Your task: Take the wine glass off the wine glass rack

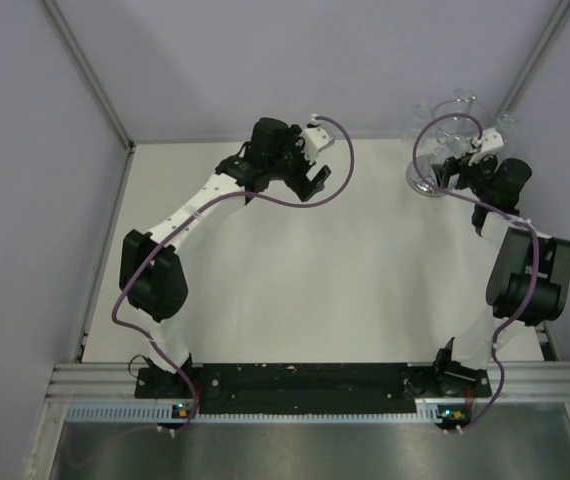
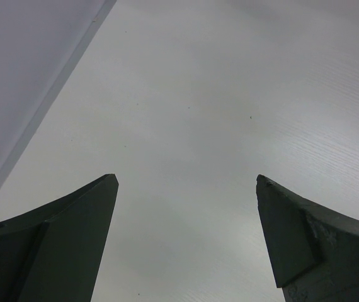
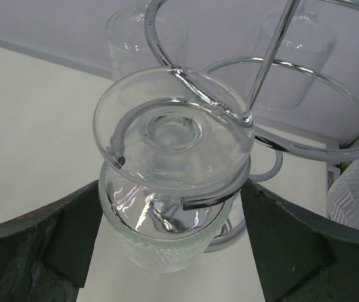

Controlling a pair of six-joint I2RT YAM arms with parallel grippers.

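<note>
The wine glass (image 3: 167, 135) hangs upside down in a looped wire arm of the silver wine glass rack (image 3: 274, 50). Its round foot rests on the loop and its patterned bowl hangs below. My right gripper (image 3: 171, 189) is open, one finger on each side of the bowl, close to the glass. In the top view the rack (image 1: 427, 185) stands at the back right with my right gripper (image 1: 455, 172) at it. My left gripper (image 1: 315, 185) is open and empty over the table's back middle; its wrist view (image 2: 187, 182) shows only bare table.
Other clear glasses hang on the rack's other arms (image 3: 138, 31), (image 3: 299, 44), (image 3: 356, 195). The rack stands close to the back wall (image 1: 265, 60) and the right corner post (image 1: 535, 55). The purple cable (image 1: 435, 140) loops over the rack.
</note>
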